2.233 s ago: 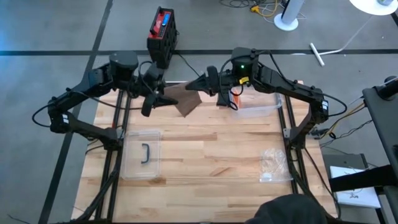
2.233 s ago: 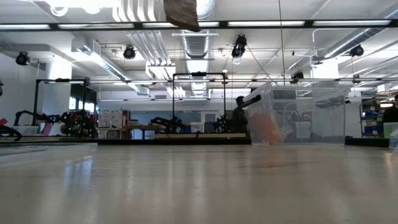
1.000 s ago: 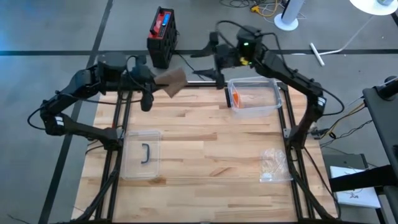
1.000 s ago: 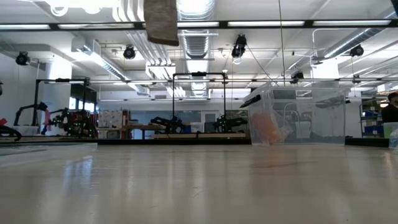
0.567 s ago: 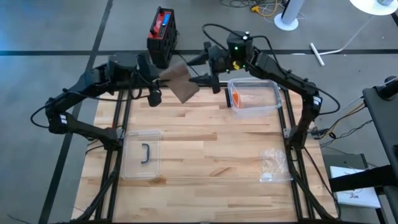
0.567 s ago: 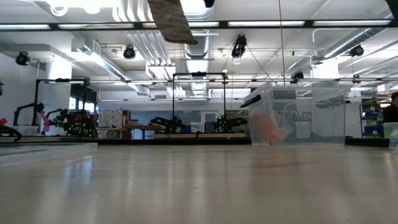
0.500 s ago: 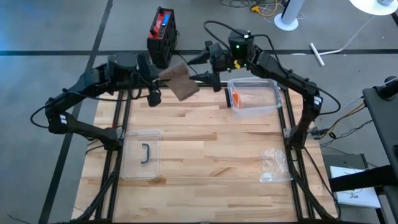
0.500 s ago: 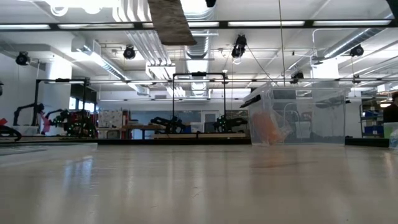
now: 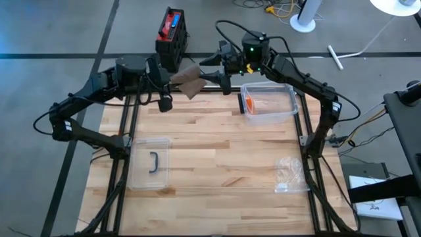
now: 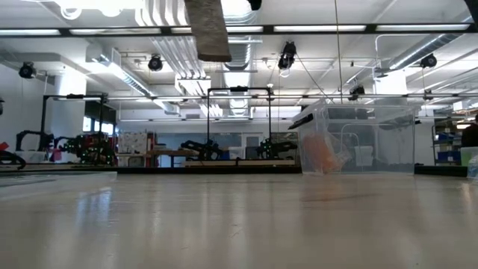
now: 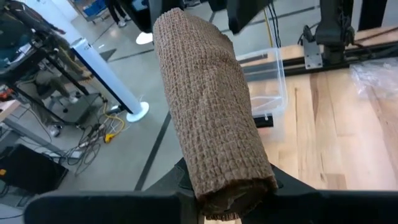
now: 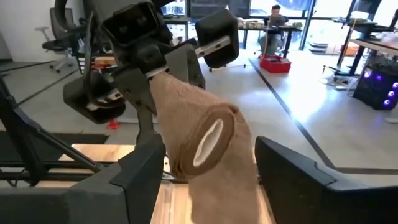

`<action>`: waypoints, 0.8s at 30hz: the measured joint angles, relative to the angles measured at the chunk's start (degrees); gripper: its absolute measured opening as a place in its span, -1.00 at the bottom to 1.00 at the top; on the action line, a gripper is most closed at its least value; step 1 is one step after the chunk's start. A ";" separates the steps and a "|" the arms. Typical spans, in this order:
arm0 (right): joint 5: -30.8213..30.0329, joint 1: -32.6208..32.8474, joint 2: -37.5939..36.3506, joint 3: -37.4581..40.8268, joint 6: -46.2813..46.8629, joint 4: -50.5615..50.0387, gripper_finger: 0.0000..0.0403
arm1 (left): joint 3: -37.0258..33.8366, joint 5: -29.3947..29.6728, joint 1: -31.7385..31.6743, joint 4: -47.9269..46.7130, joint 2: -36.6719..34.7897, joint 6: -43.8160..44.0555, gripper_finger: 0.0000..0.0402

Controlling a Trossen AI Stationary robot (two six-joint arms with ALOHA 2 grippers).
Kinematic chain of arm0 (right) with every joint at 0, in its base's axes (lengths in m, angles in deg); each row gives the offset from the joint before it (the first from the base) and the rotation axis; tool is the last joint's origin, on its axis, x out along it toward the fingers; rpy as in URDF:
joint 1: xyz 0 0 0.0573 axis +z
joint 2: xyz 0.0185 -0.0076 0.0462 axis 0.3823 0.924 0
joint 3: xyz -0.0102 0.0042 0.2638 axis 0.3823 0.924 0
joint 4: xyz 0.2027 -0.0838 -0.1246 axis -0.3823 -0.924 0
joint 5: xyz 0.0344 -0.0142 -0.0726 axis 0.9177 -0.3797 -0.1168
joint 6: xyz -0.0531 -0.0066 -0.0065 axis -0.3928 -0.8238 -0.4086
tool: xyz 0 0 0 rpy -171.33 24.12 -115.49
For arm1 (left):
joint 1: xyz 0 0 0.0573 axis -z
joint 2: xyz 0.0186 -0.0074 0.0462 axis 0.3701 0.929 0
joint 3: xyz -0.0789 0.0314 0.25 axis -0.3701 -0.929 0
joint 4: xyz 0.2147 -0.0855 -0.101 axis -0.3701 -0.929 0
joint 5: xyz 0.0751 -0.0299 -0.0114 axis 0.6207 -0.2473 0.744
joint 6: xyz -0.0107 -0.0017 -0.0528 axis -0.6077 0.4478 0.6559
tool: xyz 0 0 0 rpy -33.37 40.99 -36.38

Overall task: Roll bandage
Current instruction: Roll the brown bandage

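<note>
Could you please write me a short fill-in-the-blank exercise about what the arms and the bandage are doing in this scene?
1. The brown bandage is held in the air by the ____ tool.
2. The right tool has its fingers ____ on either side of the roll's free end.
3. The clear bin with something orange inside sits near the ____ arm.
4. The clear lid with a dark handle lies ____ on the table.

Missing words: left; open; right; flat

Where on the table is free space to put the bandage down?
Free wood lies in the middle of the table, between the clear lid and the plastic bag, and along the near edge. The far edge is crowded: both arms, the bandage and the clear bin.
</note>
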 joint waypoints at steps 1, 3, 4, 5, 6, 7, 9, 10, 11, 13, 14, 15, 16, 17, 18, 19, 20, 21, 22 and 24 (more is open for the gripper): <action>0.01 0.00 0.00 0.00 -0.09 0.00 0.20 | 0.00 0.00 0.01 -0.11 0.02 -0.33 -0.75; 0.02 0.02 0.00 0.00 -1.25 -0.05 0.22 | 0.00 -0.02 0.01 0.08 0.08 -0.65 -0.75; 0.02 0.13 0.00 0.00 -1.92 -0.13 0.24 | 0.00 -0.02 0.01 0.25 0.19 -0.87 -0.75; 0.04 0.26 0.00 0.00 -2.68 -0.11 0.27 | 0.00 -0.02 0.01 0.26 0.21 -1.12 -0.75; 0.04 0.30 0.00 0.00 -3.67 -0.07 0.30 | 0.00 -0.02 0.01 0.23 0.21 -1.40 -0.75; 0.05 0.40 0.00 0.00 -4.43 -0.03 0.34 | 0.00 -0.04 0.01 0.27 0.28 -1.61 -0.75; 0.03 0.42 0.00 0.00 -5.45 0.00 0.42 | 0.00 -0.52 0.16 0.57 0.52 -2.02 -0.75; 0.04 0.42 0.00 0.00 -5.77 -0.03 0.47 | 0.00 -0.86 0.30 0.55 0.63 -2.18 -0.75; 0.04 0.42 0.00 0.00 -6.23 -0.04 0.52 | 0.00 -0.94 0.45 0.54 0.78 -2.27 -0.75; 0.06 0.42 0.00 0.00 -7.31 0.02 0.60 | 0.00 -0.98 0.61 0.52 1.12 -2.96 -0.75; 0.04 0.42 0.00 0.00 -8.00 0.02 0.64 | 0.00 -1.07 0.73 0.58 1.30 -3.32 -0.75; 0.07 0.42 0.00 0.00 -8.63 0.00 0.66 | 0.00 -1.07 0.91 0.67 1.48 -3.40 -0.75; 0.24 0.50 0.00 0.00 -9.65 -0.04 0.67 | 0.00 -1.07 1.11 0.90 1.66 -3.42 -0.75; 0.32 0.62 0.00 0.13 -10.86 -0.03 0.67 | 0.00 -1.06 1.26 1.18 1.83 -3.42 -0.75; 0.45 0.83 0.00 0.33 -12.38 -0.05 0.67 | 0.00 -1.06 1.36 1.39 1.95 -3.44 -0.75; 0.48 1.06 0.00 0.53 -13.92 -0.06 0.65 | 0.00 -1.05 1.45 1.60 2.03 -3.42 -0.75; 0.48 1.32 0.00 0.73 -15.47 -0.09 0.63 | 0.00 -1.05 1.52 1.70 2.09 -3.42 -0.75; 0.50 1.60 0.00 0.79 -16.92 -0.31 0.61 | 0.00 -1.05 1.59 1.79 2.09 -3.44 -0.75; 0.53 1.84 0.04 0.83 -18.65 -0.57 0.58 | 0.00 -1.05 1.63 1.88 2.07 -3.43 -0.75; 0.58 2.29 0.04 0.83 -22.15 -0.59 0.52 | 0.00 -1.05 1.63 1.85 1.98 -3.42 -0.75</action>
